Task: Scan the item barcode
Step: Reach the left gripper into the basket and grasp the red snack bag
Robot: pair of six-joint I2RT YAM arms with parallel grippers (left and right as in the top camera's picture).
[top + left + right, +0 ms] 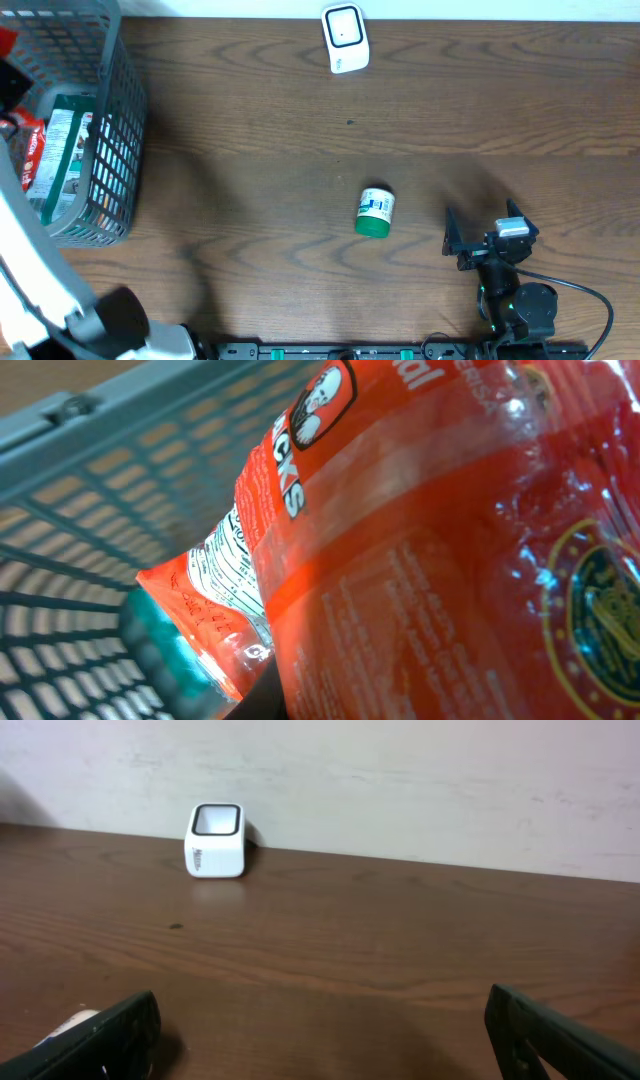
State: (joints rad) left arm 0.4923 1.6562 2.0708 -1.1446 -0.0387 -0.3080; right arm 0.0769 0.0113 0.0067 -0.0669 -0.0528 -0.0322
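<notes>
The left hand [12,85] reaches into the grey basket [110,120] at the surface's [250,120] left edge, a red snack packet [420,560] pressed against its camera; its fingers clench the packet. The right hand [487,235] rests wide open, grasping nothing, beside a green-capped jar [376,212]. The white scanner [345,38] stands at the far edge
</notes>
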